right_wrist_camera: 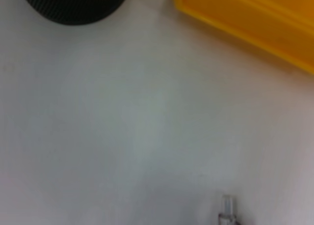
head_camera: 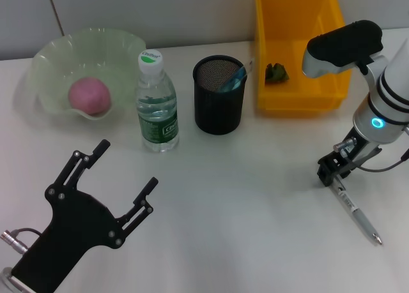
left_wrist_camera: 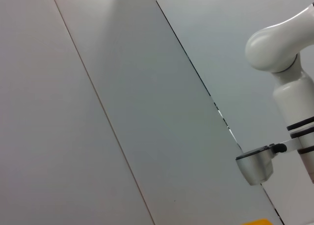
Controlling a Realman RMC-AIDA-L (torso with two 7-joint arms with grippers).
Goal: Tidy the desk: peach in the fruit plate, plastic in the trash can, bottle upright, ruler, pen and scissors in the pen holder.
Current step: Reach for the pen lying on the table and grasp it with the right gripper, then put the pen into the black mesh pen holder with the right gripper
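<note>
The right gripper (head_camera: pixel 333 172) is down at the desk (head_camera: pixel 243 203) near its right edge, its black fingers still part open around the upper end of the pen (head_camera: pixel 355 211), which lies on the surface and slants from the fingers toward the front right corner, tip pointing away from the gripper. In the right wrist view only the clear end of the pen (right_wrist_camera: pixel 226 210) shows, with bare desk beyond it, the rim of the pen holder (right_wrist_camera: pixel 73 4) and the wall of the yellow trash can (right_wrist_camera: pixel 255 24) farther off. On the desk the yellow trash can (head_camera: pixel 300 98) stands at the back right, with a small dark green crumpled piece of plastic (head_camera: pixel 276 73) inside it. Just to its left stands the black mesh pen holder (head_camera: pixel 219 95), with blue items sticking up in it. Left of that the water bottle (head_camera: pixel 156 105) stands upright with its white cap on. At the back left corner the pale green fruit plate (head_camera: pixel 57 53) holds the pink peach (head_camera: pixel 89 95). The left gripper (head_camera: pixel 121 172) hangs over the front left part of the desk, fingers spread wide and holding nothing.
</note>
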